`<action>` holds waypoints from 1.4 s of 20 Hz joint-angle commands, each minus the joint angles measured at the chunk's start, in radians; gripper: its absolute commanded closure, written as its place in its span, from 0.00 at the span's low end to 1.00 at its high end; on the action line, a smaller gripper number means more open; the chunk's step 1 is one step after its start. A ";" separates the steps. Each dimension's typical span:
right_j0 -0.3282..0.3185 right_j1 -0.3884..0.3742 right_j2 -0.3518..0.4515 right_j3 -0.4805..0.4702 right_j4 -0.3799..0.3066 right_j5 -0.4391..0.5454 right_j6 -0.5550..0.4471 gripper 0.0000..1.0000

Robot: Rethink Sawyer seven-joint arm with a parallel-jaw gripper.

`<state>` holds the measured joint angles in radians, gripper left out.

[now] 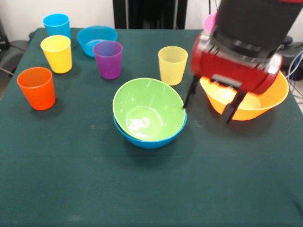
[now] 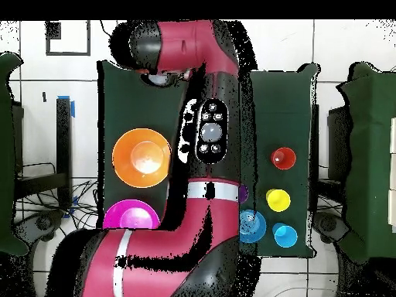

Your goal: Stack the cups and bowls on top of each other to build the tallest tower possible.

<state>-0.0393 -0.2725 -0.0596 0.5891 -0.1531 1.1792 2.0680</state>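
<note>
A green bowl sits tilted inside a medium blue bowl at the table's middle; this pair is the only pile. The large orange-yellow bowl stands alone to its right, and also shows in the overhead view. My gripper is open and empty, high above the table. The blue cup, yellow cup, orange cup, purple cup and pale yellow-green cup stand singly. In the overhead view the arm hides the pile.
A small blue bowl sits at the back between the cups. The pink bowl is mostly hidden behind my arm and shows only partly in the overhead view. The table is covered in dark green cloth.
</note>
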 commanded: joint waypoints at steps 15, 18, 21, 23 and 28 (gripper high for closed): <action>-0.006 -0.310 0.055 0.654 -0.026 -0.221 -0.119 0.00; -0.029 -0.307 0.062 0.644 -0.042 -0.218 -0.151 0.00; -0.056 -0.311 0.076 0.639 -0.043 -0.202 -0.178 0.00; -0.074 -0.315 0.082 0.643 -0.047 -0.204 -0.194 0.00; -0.081 -0.304 0.085 0.610 -0.089 -0.173 -0.233 0.00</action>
<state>-0.1026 -0.5955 -0.0744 1.1099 -0.1602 0.9992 2.0680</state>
